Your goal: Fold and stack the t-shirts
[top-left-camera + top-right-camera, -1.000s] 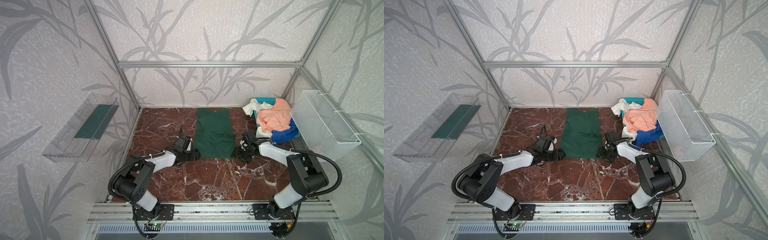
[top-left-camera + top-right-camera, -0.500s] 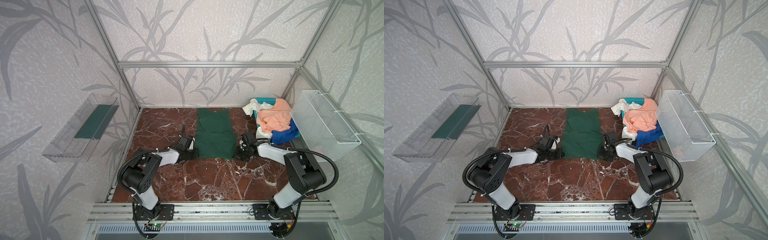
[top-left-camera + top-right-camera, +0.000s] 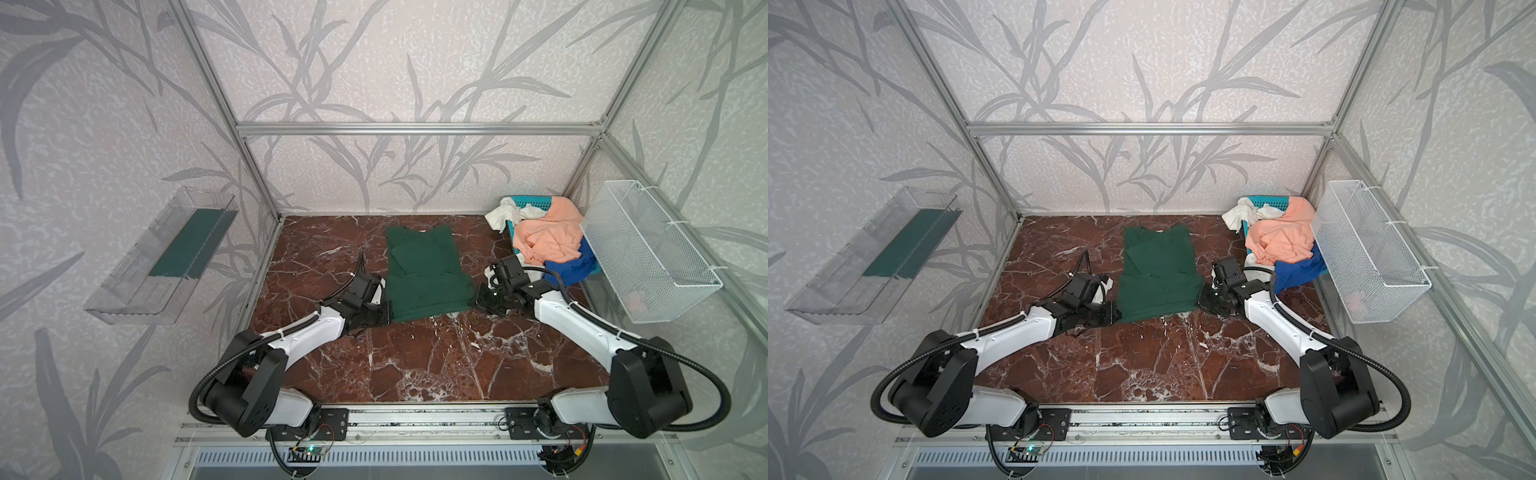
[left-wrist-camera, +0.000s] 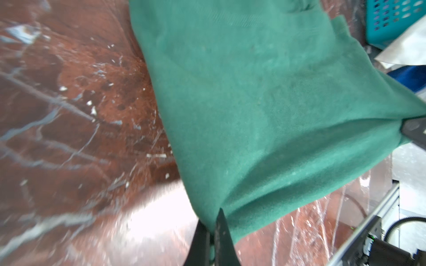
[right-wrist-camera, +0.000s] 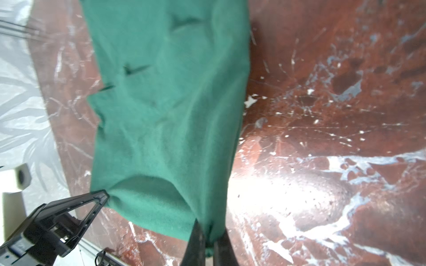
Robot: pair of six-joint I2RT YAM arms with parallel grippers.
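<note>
- The green t-shirt [image 3: 424,274] lies lengthwise on the bench [image 3: 415,365], nearer its back edge; its hem faces the front edge.
- The left gripper [image 4: 213,232] has its fingers pinched narrow on the hem's left corner; cloth runs up between them.
- The right gripper [image 5: 208,232] is clamped likewise on the right corner; the hem bows between both.
- The peach shirt [image 3: 548,241], blue shirt [image 3: 567,270] and white shirt [image 3: 505,212] are heaped on the teal basket [image 3: 532,203] at the back right corner.

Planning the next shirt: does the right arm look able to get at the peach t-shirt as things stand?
Probably not yet: the right tool is shut on a corner of the green t-shirt. Otherwise the peach t-shirt lies uncovered atop the pile, close beside that arm.
</note>
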